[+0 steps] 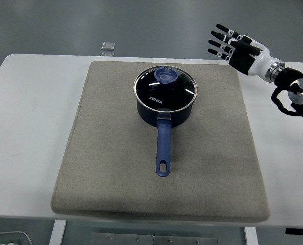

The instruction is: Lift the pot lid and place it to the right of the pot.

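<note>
A dark blue pot (164, 116) stands on a grey mat (110, 153) at the middle back, its long handle (163, 148) pointing toward me. A glass lid (165, 88) with a blue knob (166, 76) sits on the pot. My right hand (228, 43) hovers at the upper right, above and to the right of the pot, apart from it, fingers spread and holding nothing. The left arm does not show.
The grey mat covers most of the white table (23, 127). A small clear square object (108, 47) lies beyond the table's far edge at the upper left. The mat to the right of the pot (223, 127) is bare.
</note>
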You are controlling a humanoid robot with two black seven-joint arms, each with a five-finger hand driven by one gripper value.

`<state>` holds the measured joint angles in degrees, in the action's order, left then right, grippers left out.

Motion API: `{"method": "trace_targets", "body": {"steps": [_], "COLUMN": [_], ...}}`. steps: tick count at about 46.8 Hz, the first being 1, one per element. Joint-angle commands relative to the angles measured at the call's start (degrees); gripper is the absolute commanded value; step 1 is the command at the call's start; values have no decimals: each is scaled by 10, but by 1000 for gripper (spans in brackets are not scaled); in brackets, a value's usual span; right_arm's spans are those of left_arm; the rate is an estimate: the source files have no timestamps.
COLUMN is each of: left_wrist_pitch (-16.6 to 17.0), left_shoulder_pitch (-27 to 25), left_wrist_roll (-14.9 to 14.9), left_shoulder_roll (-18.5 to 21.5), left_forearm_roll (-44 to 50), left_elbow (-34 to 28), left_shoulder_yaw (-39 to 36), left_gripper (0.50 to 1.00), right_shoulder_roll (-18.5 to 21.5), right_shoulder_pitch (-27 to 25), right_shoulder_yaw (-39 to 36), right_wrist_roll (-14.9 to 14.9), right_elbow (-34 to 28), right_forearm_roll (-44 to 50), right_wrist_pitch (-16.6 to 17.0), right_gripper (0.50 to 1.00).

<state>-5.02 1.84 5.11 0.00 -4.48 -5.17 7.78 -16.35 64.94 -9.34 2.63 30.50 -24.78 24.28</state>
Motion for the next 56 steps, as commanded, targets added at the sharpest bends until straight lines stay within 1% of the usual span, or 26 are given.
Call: {"method": "trace_targets", "body": {"steps": [1, 5, 9, 19, 46, 51, 56], "left_wrist_pitch": [0, 0, 0, -1, -1, -1, -1], "left_shoulder_pitch": [-1, -1, -1, -1, -1, -2, -1], "left_wrist_roll": [0, 0, 0, 0, 0, 0, 0], "left_shoulder_roll": [0, 0, 0, 0, 0, 0, 0], "left_forearm_roll": [0, 0, 0, 0, 0, 0, 0], "left_elbow": [0, 0, 0, -7, -2, -2, -2], "left_shoulder_yaw": [0, 0, 0, 1, 1, 1, 1], "left_gripper": [1000, 1000, 1000, 1000, 1000, 1000, 1000], "right_shoulder_roll": [0, 3, 16, 16, 14, 11, 12], "right_shoulder_pitch": [-1, -1, 0, 1, 7, 9, 24], "right_shoulder_yaw": [0, 0, 2, 1, 2, 2, 2], "right_wrist_roll": [0, 0, 0, 2, 6, 6, 6], "right_elbow": [0, 0, -1, -1, -2, -2, -2], "right_forearm_roll": [0, 0, 1, 1, 4, 20, 47], "right_wrist_pitch": [0, 0, -1, 0, 2, 2, 2], "right_gripper": [913, 913, 913, 913, 913, 913, 913]}}
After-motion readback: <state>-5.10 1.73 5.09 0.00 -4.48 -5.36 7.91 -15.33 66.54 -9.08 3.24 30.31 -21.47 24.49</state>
